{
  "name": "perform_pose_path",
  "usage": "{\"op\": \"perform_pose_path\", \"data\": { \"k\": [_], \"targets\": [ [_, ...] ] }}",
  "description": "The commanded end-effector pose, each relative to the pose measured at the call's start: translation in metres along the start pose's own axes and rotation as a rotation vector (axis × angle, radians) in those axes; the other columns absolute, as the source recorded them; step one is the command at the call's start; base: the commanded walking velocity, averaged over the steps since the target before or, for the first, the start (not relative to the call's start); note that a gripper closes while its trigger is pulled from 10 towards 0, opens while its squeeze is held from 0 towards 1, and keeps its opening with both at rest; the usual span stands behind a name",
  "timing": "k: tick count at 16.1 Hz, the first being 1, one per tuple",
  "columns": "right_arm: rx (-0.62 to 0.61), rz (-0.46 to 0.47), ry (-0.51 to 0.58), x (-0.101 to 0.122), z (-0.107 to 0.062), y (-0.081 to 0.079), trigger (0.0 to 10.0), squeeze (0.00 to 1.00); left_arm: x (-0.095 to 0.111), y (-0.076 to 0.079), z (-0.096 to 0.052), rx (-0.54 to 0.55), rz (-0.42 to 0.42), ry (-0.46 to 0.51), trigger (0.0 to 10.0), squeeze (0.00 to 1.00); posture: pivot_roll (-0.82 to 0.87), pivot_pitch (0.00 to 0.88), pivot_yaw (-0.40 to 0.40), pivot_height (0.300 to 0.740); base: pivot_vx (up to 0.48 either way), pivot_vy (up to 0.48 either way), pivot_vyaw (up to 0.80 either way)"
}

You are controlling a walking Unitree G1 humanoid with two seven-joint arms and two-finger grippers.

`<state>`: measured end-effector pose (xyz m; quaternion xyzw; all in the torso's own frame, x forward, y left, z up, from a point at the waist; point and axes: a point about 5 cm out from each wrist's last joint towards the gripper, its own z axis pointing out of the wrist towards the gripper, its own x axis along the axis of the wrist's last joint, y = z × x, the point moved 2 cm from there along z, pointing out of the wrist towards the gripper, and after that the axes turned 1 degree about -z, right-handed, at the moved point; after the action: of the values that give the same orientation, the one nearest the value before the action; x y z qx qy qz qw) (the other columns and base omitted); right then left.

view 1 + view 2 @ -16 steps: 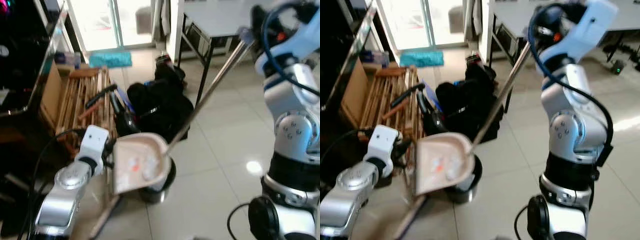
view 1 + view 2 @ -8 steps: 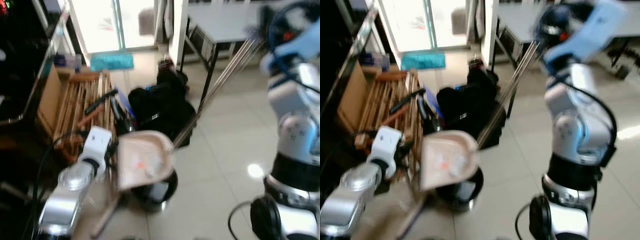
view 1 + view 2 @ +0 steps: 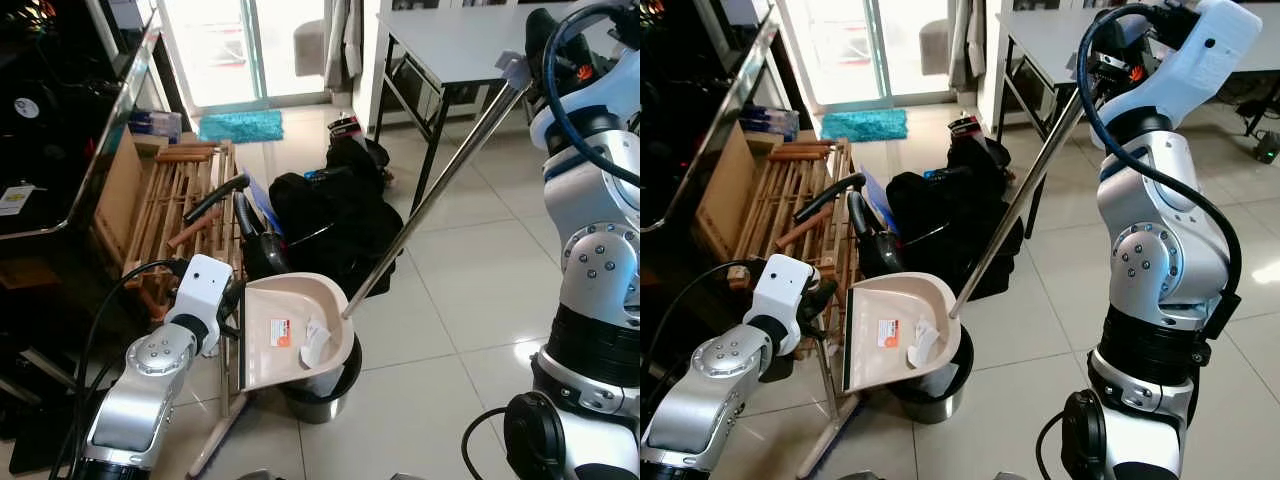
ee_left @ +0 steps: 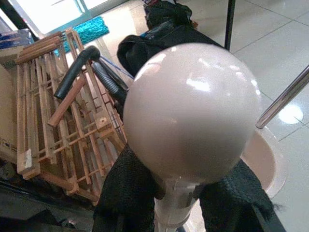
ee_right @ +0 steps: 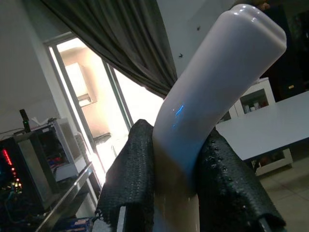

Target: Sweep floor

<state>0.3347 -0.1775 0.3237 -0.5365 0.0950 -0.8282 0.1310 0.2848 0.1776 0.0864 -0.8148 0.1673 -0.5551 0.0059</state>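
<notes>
Since a second ago the beige dustpan (image 3: 292, 332) has kept about the same tilt over the black bin (image 3: 322, 385), and the white scraps (image 3: 313, 342) in it have stayed about where they were. Left gripper (image 4: 176, 193) has its fingers (image 4: 124, 193) clamped on the broom's pale handle. Right gripper (image 5: 176, 188), up by the desk (image 3: 455, 35), holds the dustpan handle (image 5: 212, 92) tight; its metal pole (image 3: 430, 200) slants down to the pan. Black bags (image 3: 335, 215) and a wooden rack (image 3: 175, 205) sit just behind on the tiled floor (image 3: 470, 290).
</notes>
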Motion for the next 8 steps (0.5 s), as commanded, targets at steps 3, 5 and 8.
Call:
{"op": "perform_pose_path", "data": {
  "k": [3,5,8],
  "targets": [
    [0.016,-0.011,0.078,0.013,0.001,-0.005,10.0,0.0,0.009,-0.003,0.004,0.022,0.025,0.026,10.0,0.0,-0.1,0.039,0.033,0.74,0.0,0.0,0.0],
    [0.025,-0.026,0.088,0.013,0.002,-0.007,10.0,0.0,0.009,-0.003,0.004,0.021,0.023,0.026,10.0,0.0,-0.11,0.038,0.033,0.74,0.0,0.0,0.0],
    [0.115,-0.149,0.153,0.013,0.002,-0.02,10.0,0.0,0.009,-0.001,0.005,0.022,0.022,0.023,10.0,0.0,-0.1,0.041,0.022,0.74,0.0,0.0,0.0]
  ]
}}
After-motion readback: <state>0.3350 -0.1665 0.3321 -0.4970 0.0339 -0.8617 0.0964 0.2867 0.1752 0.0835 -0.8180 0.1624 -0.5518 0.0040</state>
